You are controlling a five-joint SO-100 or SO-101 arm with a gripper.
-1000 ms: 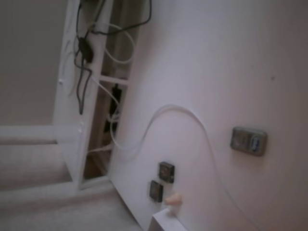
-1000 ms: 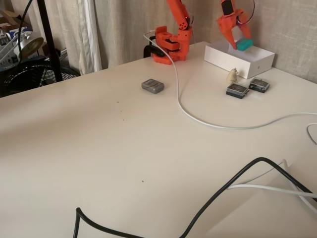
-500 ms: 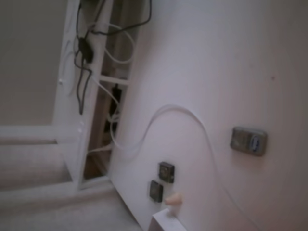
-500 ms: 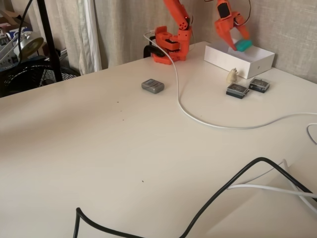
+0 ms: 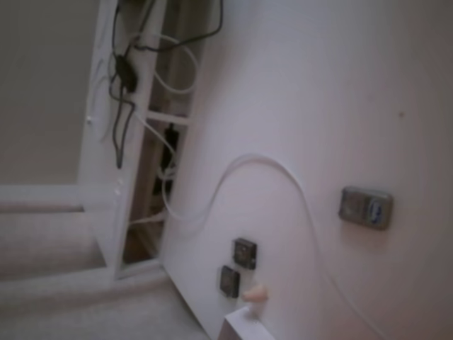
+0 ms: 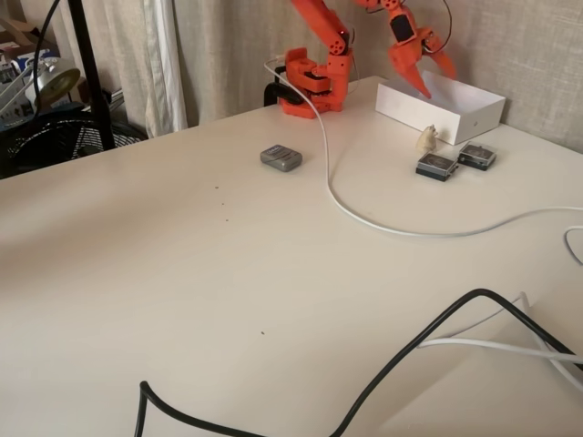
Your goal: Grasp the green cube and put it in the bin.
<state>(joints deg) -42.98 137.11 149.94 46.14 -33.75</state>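
Fixed view, gripper: orange two-finger gripper (image 6: 427, 77) hangs above the white rectangular cardboard bin (image 6: 474, 116), fingers spread, nothing between them.
Cube place: small teal-green cube not visible; judged inside the bin, behind its wall.
Cube look: cannot tell.
Risk: lower finger sits near the bin's 10 o'clock rim; a low retreat could nudge the bin.
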